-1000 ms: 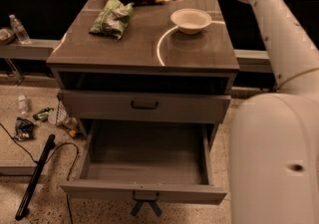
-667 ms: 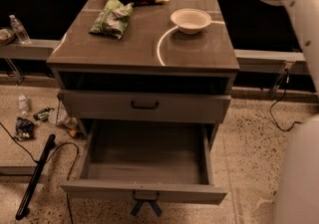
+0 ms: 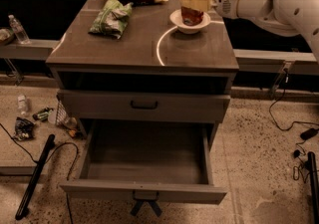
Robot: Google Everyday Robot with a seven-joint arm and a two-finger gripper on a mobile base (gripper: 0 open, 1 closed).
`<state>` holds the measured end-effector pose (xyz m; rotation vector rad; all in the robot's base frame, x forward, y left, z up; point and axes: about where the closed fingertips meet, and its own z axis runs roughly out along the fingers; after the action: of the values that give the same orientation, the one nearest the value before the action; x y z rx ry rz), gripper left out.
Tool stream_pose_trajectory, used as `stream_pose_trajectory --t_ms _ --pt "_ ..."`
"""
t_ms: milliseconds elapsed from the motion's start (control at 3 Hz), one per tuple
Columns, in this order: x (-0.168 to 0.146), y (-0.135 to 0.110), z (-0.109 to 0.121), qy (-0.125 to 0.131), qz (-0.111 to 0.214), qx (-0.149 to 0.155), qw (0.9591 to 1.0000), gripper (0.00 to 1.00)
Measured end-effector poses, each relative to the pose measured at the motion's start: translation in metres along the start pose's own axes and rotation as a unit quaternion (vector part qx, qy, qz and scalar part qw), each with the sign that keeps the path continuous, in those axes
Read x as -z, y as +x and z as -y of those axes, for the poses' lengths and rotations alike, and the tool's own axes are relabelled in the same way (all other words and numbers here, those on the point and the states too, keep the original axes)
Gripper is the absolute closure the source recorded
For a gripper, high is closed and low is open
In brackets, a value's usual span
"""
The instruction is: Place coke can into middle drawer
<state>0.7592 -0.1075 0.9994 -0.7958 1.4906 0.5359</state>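
The dim room's speckled floor carried a grey cabinet (image 3: 149, 49). Over its top the coke can (image 3: 192, 15), red with a silver top and upright, had come across from the back edge. It now hung just above the white bowl (image 3: 175, 19), whether touching I could not tell. The gripper (image 3: 194, 2) pinched it round the middle, the arm reaching in from the right. The lift looked done. The carry to the middle drawer (image 3: 144, 158), pulled open and bare below, remained. A green bag (image 3: 112, 16) lay left.
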Motion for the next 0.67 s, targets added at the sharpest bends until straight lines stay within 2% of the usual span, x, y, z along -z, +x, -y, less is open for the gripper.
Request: stream_pose_trajectory --t_ms 333,667 --pt "0.0 0.0 0.0 0.0 0.0 0.0 1.0 1.0" --pt "0.006 0.001 -0.017 0.006 0.001 -0.014 0.9999 1.0"
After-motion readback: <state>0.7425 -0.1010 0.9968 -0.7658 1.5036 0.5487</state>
